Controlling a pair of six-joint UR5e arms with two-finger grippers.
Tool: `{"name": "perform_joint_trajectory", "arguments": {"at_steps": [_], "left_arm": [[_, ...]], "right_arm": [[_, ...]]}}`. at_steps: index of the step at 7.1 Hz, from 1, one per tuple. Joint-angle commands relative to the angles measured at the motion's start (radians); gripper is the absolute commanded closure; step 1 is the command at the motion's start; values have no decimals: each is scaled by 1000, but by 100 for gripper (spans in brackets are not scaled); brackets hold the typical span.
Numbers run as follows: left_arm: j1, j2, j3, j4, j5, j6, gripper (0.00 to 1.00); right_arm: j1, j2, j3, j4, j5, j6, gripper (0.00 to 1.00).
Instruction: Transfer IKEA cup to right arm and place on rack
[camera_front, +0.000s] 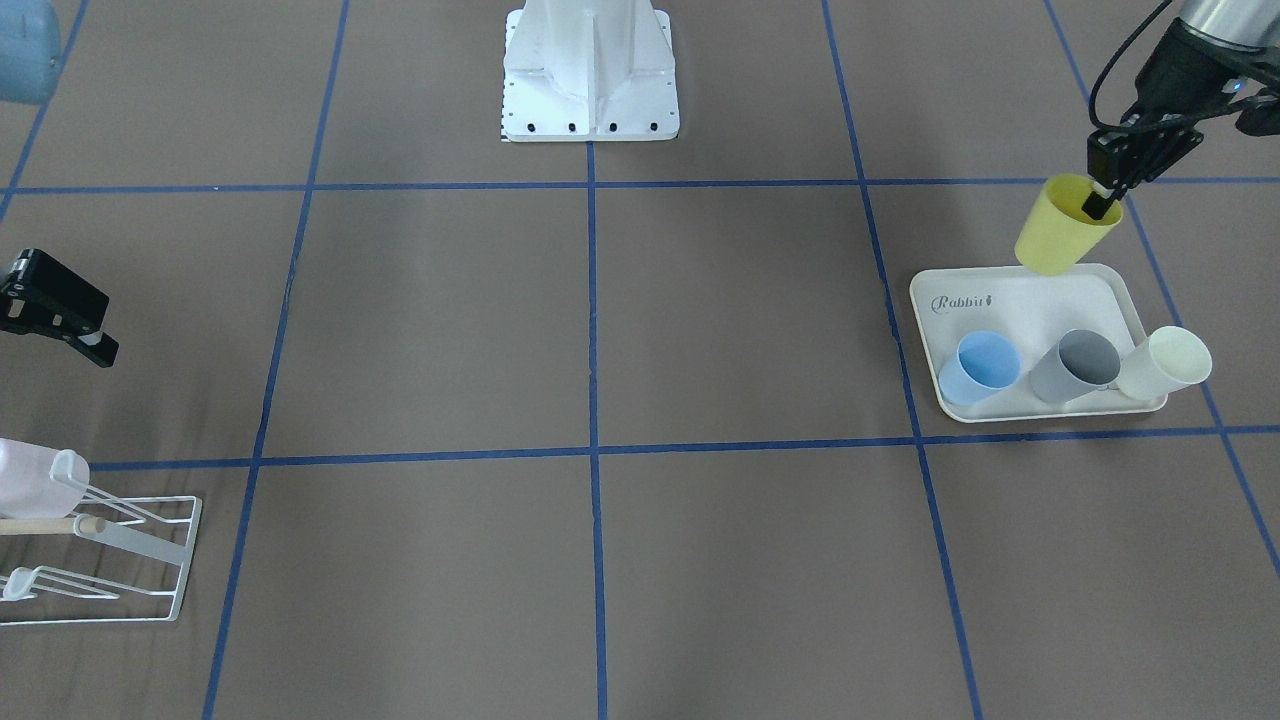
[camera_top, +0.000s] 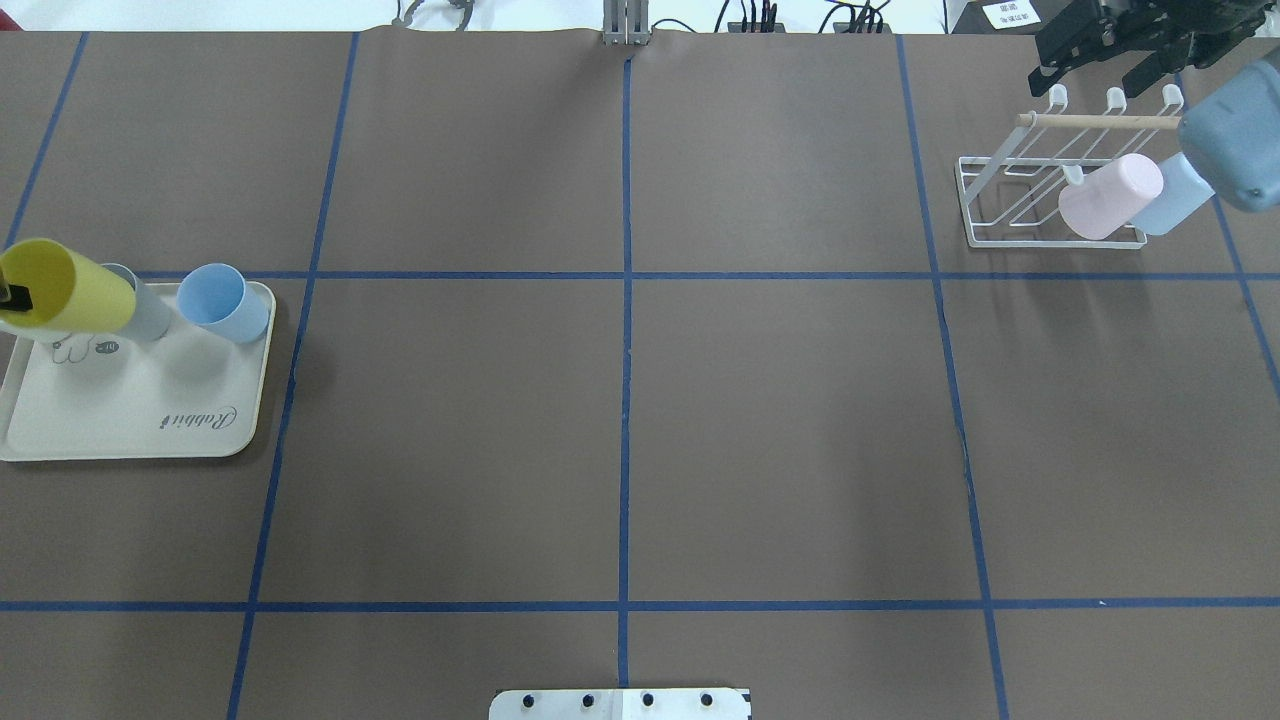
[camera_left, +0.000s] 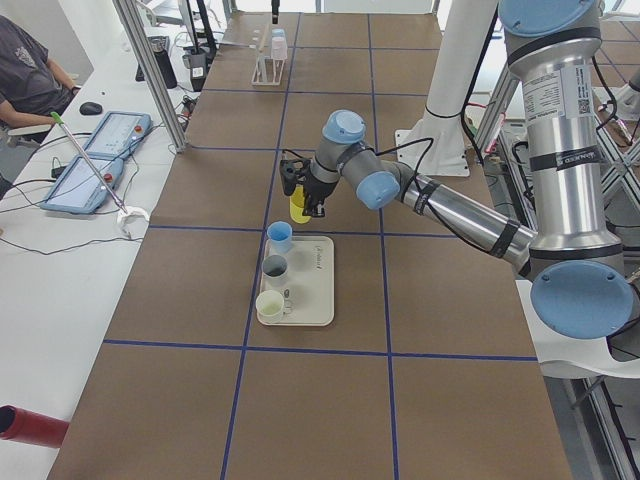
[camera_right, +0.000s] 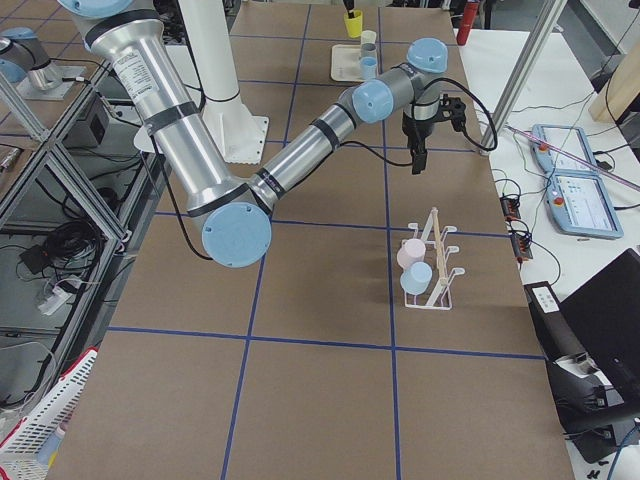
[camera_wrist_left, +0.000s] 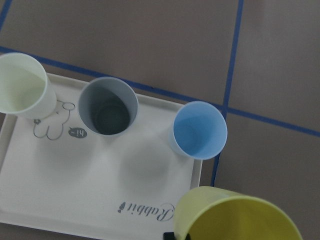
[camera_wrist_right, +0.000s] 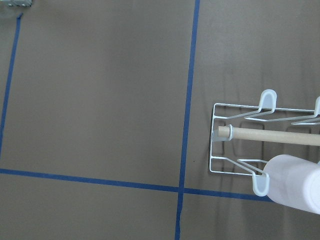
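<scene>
My left gripper (camera_front: 1102, 205) is shut on the rim of a yellow IKEA cup (camera_front: 1060, 232), one finger inside it. The cup hangs tilted above the far edge of the cream rabbit tray (camera_front: 1030, 295). In the overhead view the cup (camera_top: 65, 290) is at the far left, and its rim (camera_wrist_left: 235, 217) fills the bottom of the left wrist view. The white wire rack (camera_top: 1040, 195) with its wooden dowel stands at the far right. A pink cup (camera_top: 1110, 195) and a light blue cup (camera_top: 1172, 195) sit on its pegs. My right gripper (camera_top: 1095, 65) hovers open just beyond the rack, holding nothing.
A blue cup (camera_wrist_left: 199, 130), a grey cup (camera_wrist_left: 107, 106) and a cream cup (camera_wrist_left: 22, 84) stand on the tray (camera_wrist_left: 75, 190). The robot's white base (camera_front: 590, 70) sits at the table's middle edge. Blue tape lines grid the brown tabletop.
</scene>
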Motion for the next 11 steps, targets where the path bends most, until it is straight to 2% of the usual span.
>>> {"name": "perform_joint_trajectory", "arguments": {"at_steps": [1, 2, 3, 4, 6, 7, 9, 11], "left_arm": [[-25, -95, -3, 68, 191, -86, 100], [-24, -172, 4, 59, 204, -266, 100], [-18, -242, 5, 58, 222, -426, 100], [36, -254, 5, 9, 285, -520, 100], [201, -257, 39, -205, 400, -756, 100], [279, -258, 43, -273, 466, -810, 100], [355, -257, 75, -470, 485, -924, 100], [407, -251, 178, -736, 477, -946, 100]], "right_arm": [[-37, -19, 54, 6, -44, 88, 1], [-45, -37, 78, 42, -42, 165, 1], [-70, -68, 84, 165, -48, 296, 1], [-87, -132, 80, 340, -59, 398, 1], [-105, -231, 59, 639, -52, 586, 1], [-119, -264, 48, 791, -33, 706, 1], [-155, -277, -24, 1133, -12, 970, 1], [-201, -300, -166, 1518, -15, 1136, 1]]}}
